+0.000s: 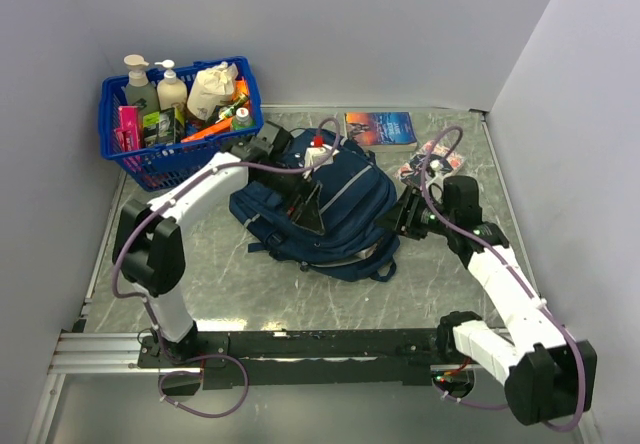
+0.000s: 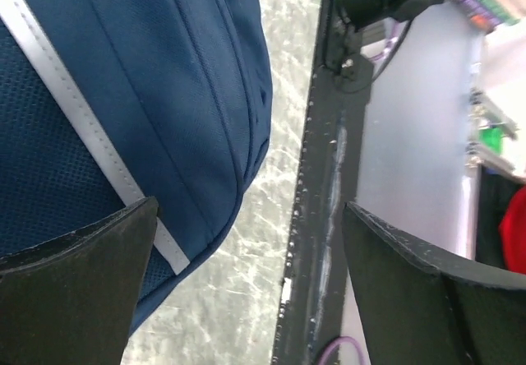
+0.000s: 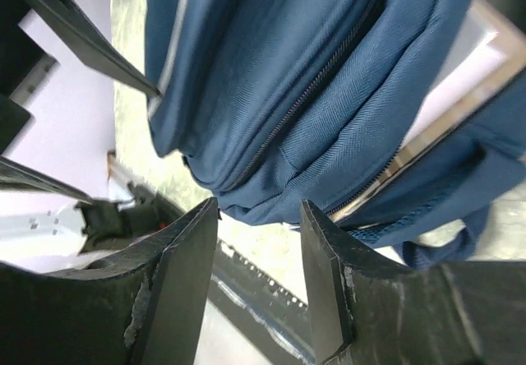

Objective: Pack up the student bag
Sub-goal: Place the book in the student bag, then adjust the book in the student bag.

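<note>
The student bag (image 1: pixel 345 214), a navy backpack with a grey stripe, lies flat in the middle of the table. My left gripper (image 1: pixel 307 207) hangs over the bag's left half, its jaws wide open and empty. In the left wrist view the bag (image 2: pixel 164 77) fills the upper left, and the left gripper (image 2: pixel 251 217) stands over the bag's edge and the bare table. My right gripper (image 1: pixel 403 214) is at the bag's right side, open and empty. In the right wrist view the right gripper (image 3: pixel 259 209) sits just short of the bag's zipped seam (image 3: pixel 312 85).
A blue plastic basket (image 1: pixel 165 167) with bottles and packets stands at the back left. A book (image 1: pixel 380 127) lies at the back, with a second book (image 1: pixel 425 159) to its right. A black rail (image 2: pixel 320 217) runs along the near table edge. Walls close in on three sides.
</note>
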Action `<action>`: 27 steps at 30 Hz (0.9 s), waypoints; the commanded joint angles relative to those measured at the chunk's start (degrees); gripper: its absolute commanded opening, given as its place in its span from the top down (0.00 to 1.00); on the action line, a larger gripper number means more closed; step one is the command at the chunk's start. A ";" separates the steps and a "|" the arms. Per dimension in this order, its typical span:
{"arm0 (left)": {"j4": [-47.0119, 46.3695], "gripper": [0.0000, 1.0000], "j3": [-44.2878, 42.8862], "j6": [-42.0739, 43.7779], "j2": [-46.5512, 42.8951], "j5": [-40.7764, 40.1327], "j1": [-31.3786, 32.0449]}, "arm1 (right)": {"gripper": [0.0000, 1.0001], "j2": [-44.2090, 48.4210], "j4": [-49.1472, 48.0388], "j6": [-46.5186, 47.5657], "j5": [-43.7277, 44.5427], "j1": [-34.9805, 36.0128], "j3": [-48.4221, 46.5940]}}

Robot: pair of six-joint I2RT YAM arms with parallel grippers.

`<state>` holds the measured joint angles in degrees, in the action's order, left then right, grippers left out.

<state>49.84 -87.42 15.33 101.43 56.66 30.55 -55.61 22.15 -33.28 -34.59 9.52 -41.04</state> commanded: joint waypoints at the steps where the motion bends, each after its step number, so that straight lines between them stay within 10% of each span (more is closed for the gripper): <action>1: -13.35 0.04 3.73 -0.92 -7.20 -6.54 2.93 | 0.48 3.59 0.61 1.11 3.39 -1.52 -0.54; 27: -28.40 0.05 7.17 2.07 -3.78 -54.11 17.71 | 0.53 5.78 -2.64 -1.44 1.90 -4.95 5.61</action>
<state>24.86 -81.43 15.35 97.54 8.43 48.07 -51.37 21.87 -33.80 -32.01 5.41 -35.97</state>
